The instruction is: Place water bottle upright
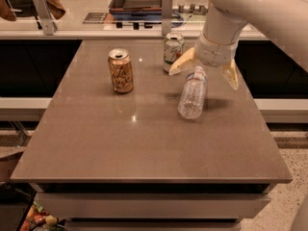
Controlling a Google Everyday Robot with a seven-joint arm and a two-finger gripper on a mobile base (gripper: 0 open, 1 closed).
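The water bottle [192, 93] is a clear ribbed plastic bottle lying on its side on the brown table [144, 138], right of centre, its cap end pointing away toward the far edge. My gripper [206, 74] hangs from the white arm just above the bottle's cap end. Its two pale fingers are spread wide, one finger [181, 63] to the left of the cap and the other to the right. It holds nothing.
An orange can [121, 70] stands upright at the left of the bottle. A white-green can [173, 50] stands upright behind the gripper's left finger. A counter with trays and clutter runs behind the table's far edge.
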